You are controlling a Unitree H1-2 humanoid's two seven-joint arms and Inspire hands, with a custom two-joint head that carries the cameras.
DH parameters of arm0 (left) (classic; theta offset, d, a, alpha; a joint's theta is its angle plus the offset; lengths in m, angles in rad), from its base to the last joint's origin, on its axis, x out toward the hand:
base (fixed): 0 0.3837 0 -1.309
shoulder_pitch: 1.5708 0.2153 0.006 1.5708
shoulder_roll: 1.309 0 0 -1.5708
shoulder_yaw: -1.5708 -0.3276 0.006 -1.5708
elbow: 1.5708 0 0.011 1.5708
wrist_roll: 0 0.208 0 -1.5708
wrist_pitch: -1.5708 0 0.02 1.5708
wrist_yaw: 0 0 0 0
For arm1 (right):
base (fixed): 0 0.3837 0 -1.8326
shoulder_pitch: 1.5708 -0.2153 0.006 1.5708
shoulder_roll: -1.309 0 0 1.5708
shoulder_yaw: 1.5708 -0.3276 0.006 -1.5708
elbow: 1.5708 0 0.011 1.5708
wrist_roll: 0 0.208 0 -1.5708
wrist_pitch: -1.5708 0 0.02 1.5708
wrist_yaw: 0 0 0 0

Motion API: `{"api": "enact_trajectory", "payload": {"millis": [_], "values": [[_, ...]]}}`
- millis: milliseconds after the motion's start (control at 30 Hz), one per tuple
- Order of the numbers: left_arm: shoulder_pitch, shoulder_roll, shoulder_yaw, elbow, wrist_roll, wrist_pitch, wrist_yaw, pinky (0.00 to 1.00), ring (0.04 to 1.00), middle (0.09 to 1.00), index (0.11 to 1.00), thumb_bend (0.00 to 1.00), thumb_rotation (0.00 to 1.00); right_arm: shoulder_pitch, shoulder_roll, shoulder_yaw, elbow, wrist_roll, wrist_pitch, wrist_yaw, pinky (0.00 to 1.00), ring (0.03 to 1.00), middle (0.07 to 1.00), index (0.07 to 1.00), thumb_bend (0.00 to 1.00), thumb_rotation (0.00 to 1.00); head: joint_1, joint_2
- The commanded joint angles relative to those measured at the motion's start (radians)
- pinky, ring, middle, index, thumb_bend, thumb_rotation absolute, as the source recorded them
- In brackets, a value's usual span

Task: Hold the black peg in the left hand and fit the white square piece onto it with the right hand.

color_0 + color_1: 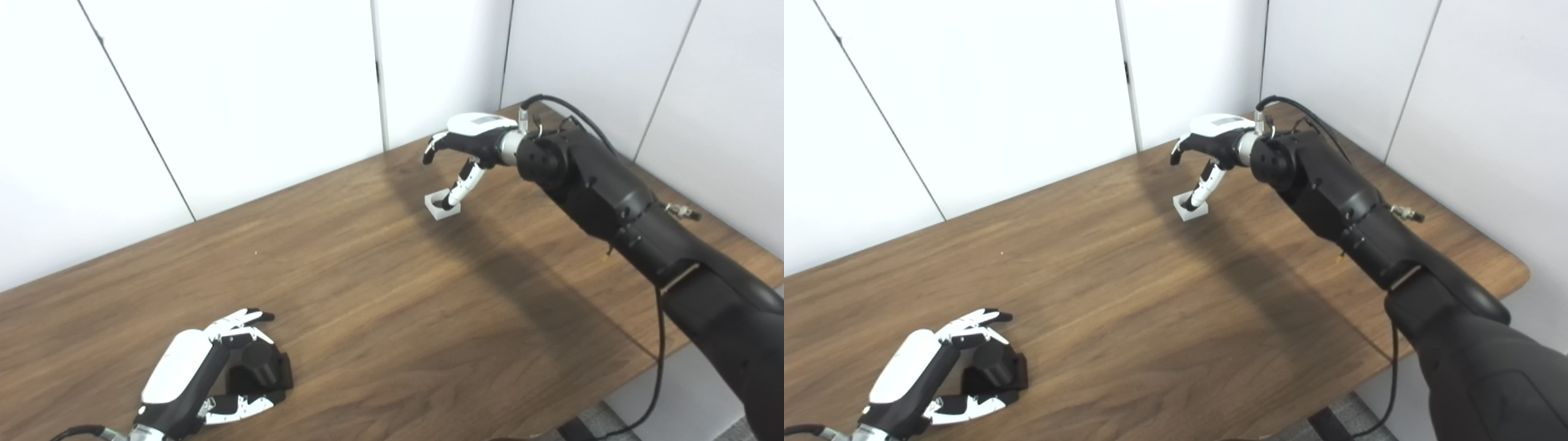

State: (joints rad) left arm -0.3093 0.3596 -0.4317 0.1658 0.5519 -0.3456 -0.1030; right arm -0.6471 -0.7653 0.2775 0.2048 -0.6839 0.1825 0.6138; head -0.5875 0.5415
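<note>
**Now reaching on the right only: peg cupped, white piece not yet lifted**

Down at the fingertips first: right thumb (460, 187) poking into or just against the small white square plastic piece with a round hole (438, 208), other fingers curled apart above it, nothing clamped. Hard to tell whether thumb tip is inside the hole or only at its rim. Piece flat on the brown wood-grain desk (380, 294), near the far edge toward the far right corner. Further out, right hand (468, 150) palm-down, wrist bent, black forearm stretched long across the desk's right side.

Near the front left corner, left fingers (242, 320) spread over the short black cylindrical peg on its black square base (260, 367), thumb below along the base, hand curved round it but not visibly squeezing; peg apparently resting on the desk. Left hand (187, 373) low, arm entering at the bottom edge.

Best done, probably, by pinching the white piece on two opposite outer walls, hole left clear. Firm wrap round the peg's base, cylinder upright. Then meeting near the desk's middle, hole above peg, square and unhurried.
</note>
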Motion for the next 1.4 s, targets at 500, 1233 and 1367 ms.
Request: {"api": "enact_trajectory", "payload": {"millis": [500, 1233, 1367], "values": [[0.042, 0.042, -0.013, 0.016, 0.05, 0.049, -0.07, 0.88, 0.894, 0.846, 0.489, 0.52, 0.05, -0.083, -0.031, 0.044, 0.02, -0.044, 0.069, 0.135, 0.93, 0.983, 0.981, 0.854, 0.96, 0.28, 0.013, 0.013], [0.059, 0.047, -0.009, -0.008, 0.05, 0.051, -0.073, 0.89, 0.897, 0.844, 0.488, 0.52, 0.06, -0.041, 0.005, 0.046, 0.118, -0.049, 0.014, -0.011, 0.88, 0.949, 0.935, 0.806, 0.83, 0.27, 0.039, 0.037], [0.063, 0.047, -0.01, -0.01, 0.057, 0.056, -0.075, 0.89, 0.898, 0.847, 0.489, 0.52, 0.06, -0.032, 0.03, 0.046, 0.145, -0.042, 0.022, -0.053, 0.84, 0.936, 0.921, 0.773, 0.79, 0.26, 0.041, 0.039]]}}
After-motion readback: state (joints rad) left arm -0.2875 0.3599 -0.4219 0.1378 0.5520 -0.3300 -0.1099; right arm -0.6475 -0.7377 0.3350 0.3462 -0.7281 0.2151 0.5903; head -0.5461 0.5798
